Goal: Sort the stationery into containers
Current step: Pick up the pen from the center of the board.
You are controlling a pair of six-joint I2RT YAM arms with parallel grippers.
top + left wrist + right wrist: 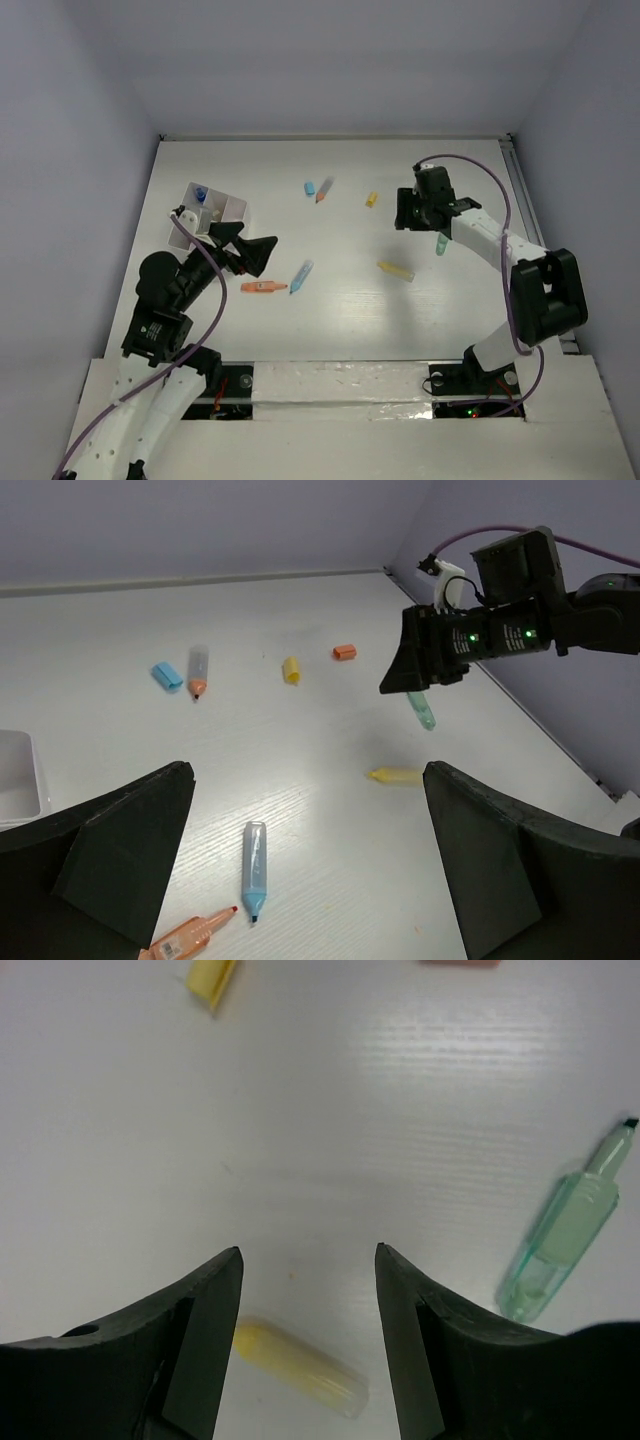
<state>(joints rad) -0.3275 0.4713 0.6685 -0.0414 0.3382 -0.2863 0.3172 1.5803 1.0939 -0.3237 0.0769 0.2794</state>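
1. Your right pincer (308, 1255) is partly open. Its jaws stand well apart with nothing between them, and a yellow pen on the table (330, 1110) below shows in the gap.
2. Just beneath it, the yellow pen (300, 1362) lies flat, one end tucked behind a jaw in the wrist view. It does not touch that jaw. A green pen (565, 1235) lies flat out past the other jaw, clear of it.
3. Over to your left pincer (305, 770): it is gaping wide and empty as well. It hangs above the table just beside the white box (222, 208), on the side facing the middle of the table.
4. Below that pincer, a blue pen (253, 868) and an orange pen (190, 935) lie flat, near each other. They are the closest loose things to the box.
5. The box itself is split into compartments. A small blue-capped bottle (200, 192) stands in the compartment at its back corner, and what else is inside is too small to tell.
6. Farther out from the box, towards the back of the table, a blue cap (166, 675) and an orange-tipped pen (198, 670) lie side by side. Next comes a yellow cap (291, 670), then an orange cap (344, 652).
7. Farthest from the box are the yellow and green pens, right across the table under your right pincer.
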